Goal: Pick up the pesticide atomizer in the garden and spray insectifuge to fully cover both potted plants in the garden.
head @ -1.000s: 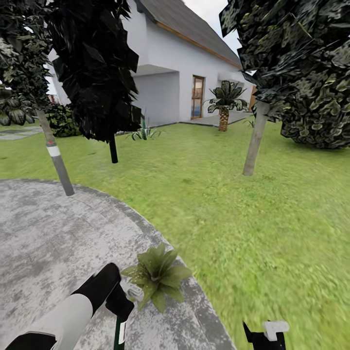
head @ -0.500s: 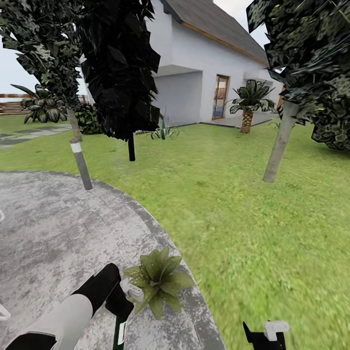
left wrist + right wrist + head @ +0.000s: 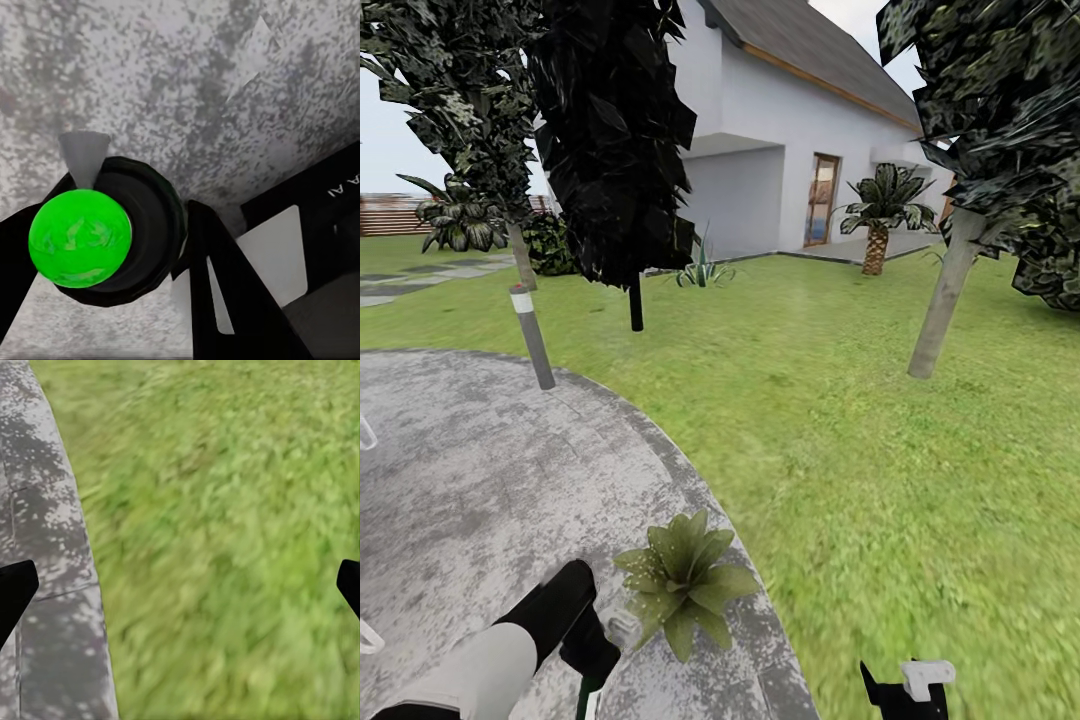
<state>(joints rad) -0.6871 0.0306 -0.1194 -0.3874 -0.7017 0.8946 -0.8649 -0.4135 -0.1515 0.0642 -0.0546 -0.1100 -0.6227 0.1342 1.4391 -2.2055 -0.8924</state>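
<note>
The whole head view has swung over the last second: the white house (image 3: 780, 150) and the palm (image 3: 878, 215) by its door now sit further right, and a brown fence (image 3: 390, 215) with a bushy plant has come into sight far left. That is the camera turning, not the garden shifting. The round stone patio (image 3: 470, 480) and the lawn (image 3: 880, 450) meet as before.

One potted plant (image 3: 685, 578) sits at the near edge of the patio, just right of the left gripper (image 3: 595, 650), which has sunk a little lower in view. That gripper is clamped on the pesticide atomizer (image 3: 79, 238), seen from the wrist as a bright green cap inside a dark ring; its stem (image 3: 586, 698) shows below the fingers. So pickup is done, and spraying this plant looks imminent, though the nozzle's aim is hard to judge.

The right gripper (image 3: 180, 585) hangs over grass beside the patio edge, fingers wide apart, holding nothing.
</note>
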